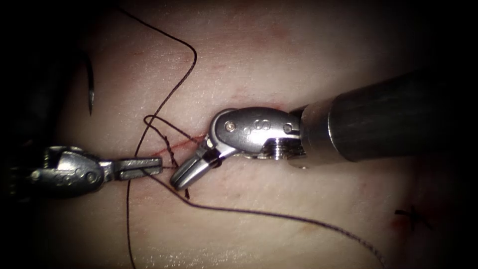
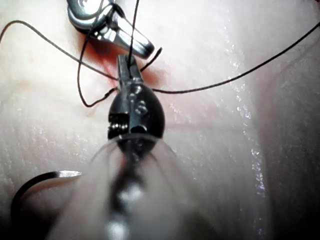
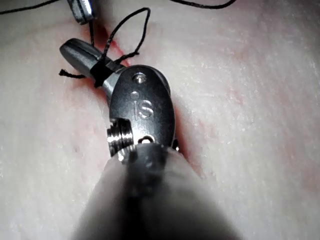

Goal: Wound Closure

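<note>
I can't see the needle [image 1: 91, 84] whole: in the endoscope view only a dark curved stretch with its point shows at the far left, lying free on the tissue [image 1: 279, 60], well left of the cut [image 1: 181, 143], and its blunt end runs off into shadow. From the left wrist view I get the tip and part of the curve [image 2: 47, 179] beside my left shaft; neither claw holds it and it is not in the tissue.

My left claw [image 1: 149, 167] comes in from the left with its jaws closed on the thread [image 1: 174, 74], right at the cut's left edge; the left wrist view shows the strand pinched between the jaw tips [image 2: 129, 70]. My right claw [image 1: 191, 172] comes from the right, angled down and left over the cut. Its jaws are closed, and the thread is wrapped around them near their base, where I also see a dark turn of it in the right wrist view [image 3: 82, 56]. Whether a strand is actually pinched between those jaws I can't make out.

The cut itself is mostly covered by the two tools; what shows is a short thin red line with a little red fluid [image 1: 174, 145] along it. The thread loops up over the tissue, one strand runs off the bottom edge, another sweeps away to the lower right. A short dark stitch mark [image 1: 412, 215] sits far right, hard to read.
</note>
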Motion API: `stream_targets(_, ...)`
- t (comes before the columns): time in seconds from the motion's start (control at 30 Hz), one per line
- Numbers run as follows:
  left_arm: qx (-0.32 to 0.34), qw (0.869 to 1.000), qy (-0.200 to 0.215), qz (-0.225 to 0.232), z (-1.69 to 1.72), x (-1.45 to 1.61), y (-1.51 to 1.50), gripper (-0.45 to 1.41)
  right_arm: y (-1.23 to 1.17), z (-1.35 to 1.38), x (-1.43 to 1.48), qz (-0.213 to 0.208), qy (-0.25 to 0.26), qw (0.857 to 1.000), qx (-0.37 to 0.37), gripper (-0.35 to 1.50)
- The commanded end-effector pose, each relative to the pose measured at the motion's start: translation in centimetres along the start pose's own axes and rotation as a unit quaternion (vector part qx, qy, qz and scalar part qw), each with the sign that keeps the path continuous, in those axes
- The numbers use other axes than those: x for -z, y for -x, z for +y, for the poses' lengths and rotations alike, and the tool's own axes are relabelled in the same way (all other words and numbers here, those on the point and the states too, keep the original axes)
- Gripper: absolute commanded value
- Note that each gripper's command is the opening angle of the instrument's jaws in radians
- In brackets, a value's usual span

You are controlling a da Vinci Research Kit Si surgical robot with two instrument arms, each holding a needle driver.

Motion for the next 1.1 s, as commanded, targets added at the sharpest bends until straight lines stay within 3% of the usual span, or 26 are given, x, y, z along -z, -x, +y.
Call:
stream_targets(0.03, 0.001, 1.0, 0.001, 0.001, 0.06, -0.09, 0.03, -0.45, 0.01, 0.06, -0.22, -0.016, -0.005, 1.0, 0.023, 0.29)
stream_targets(0.2, 0.001, 1.0, 0.001, 0.0, 0.06, -0.06, 0.04, -0.45, -0.07, 0.04, -0.31, -0.041, -0.013, 0.999, 0.029, 0.57)
stream_targets(0.27, 0.0, 1.0, 0.001, -0.001, 0.07, -0.05, 0.06, -0.45, -0.07, 0.03, -0.31, -0.059, -0.009, 0.998, 0.028, 1.08)
stream_targets(0.3, 0.0, 1.0, 0.001, -0.001, 0.07, -0.05, 0.07, -0.45, -0.07, 0.03, -0.31, -0.062, -0.011, 0.998, 0.028, 1.13)
stream_targets(0.8, -0.002, 1.0, -0.002, -0.006, 0.09, -0.03, 0.12, -0.45, 0.1, -0.05, -0.36, -0.141, -0.023, 0.988, 0.05, 1.08)
stream_targets(0.93, -0.005, 1.0, -0.003, -0.007, 0.11, -0.05, 0.13, -0.45, 0.1, -0.02, -0.35, -0.147, -0.024, 0.987, 0.066, 0.83)
stream_targets(1.0, -0.006, 1.0, -0.004, -0.007, 0.12, -0.06, 0.13, -0.45, 0.1, 0.0, -0.33, -0.158, -0.029, 0.984, 0.073, 0.22)
stream_targets(1.03, -0.006, 1.0, -0.005, -0.007, 0.12, -0.07, 0.13, -0.45, 0.1, 0.01, -0.3, -0.158, -0.03, 0.984, 0.073, -0.28)
stream_targets(1.1, -0.003, 1.0, -0.005, -0.008, 0.14, -0.07, 0.13, -0.45, 0.08, 0.02, -0.25, -0.157, -0.03, 0.984, 0.076, -0.35)
